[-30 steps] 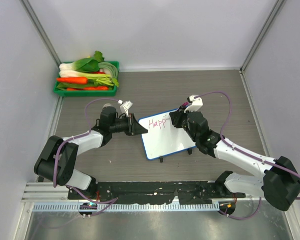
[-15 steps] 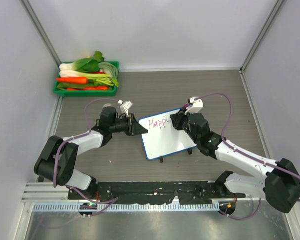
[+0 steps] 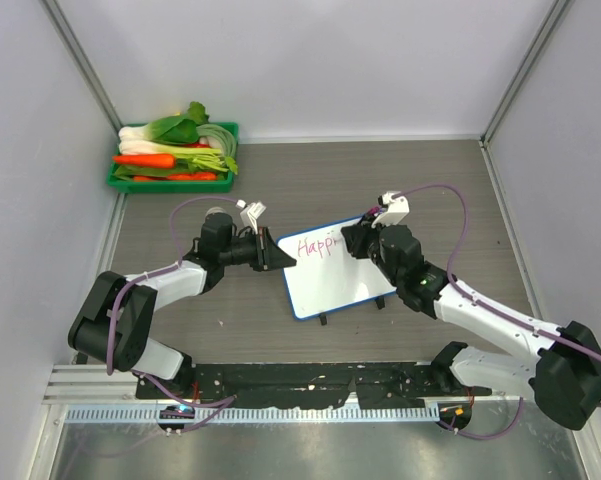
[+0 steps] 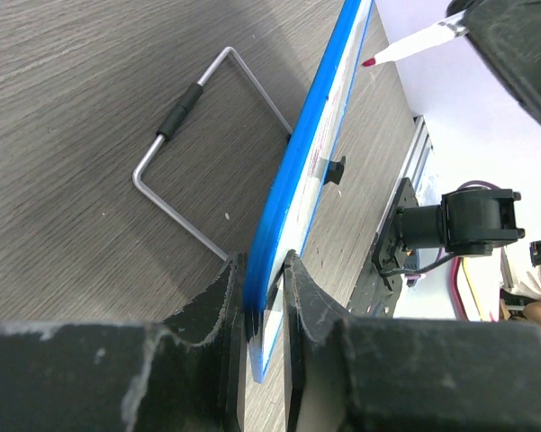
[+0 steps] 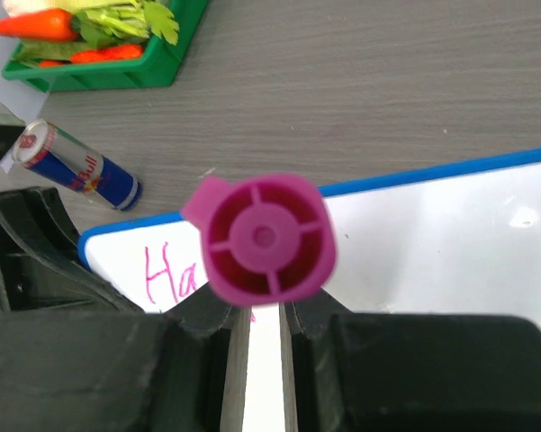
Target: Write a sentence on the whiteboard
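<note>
Overhead downward view, two close wrist views, the whiteboard common to all

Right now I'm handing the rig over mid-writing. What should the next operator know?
Left gripper: shut on the whiteboard edge, steadying it.
Right gripper: shut on the marker, tip at the board's top; contact can't be confirmed.
Done: the sentence reads "Happi" in pink along the top.
Left: finish that word and write the rest. Most of the board is blank.
</note>
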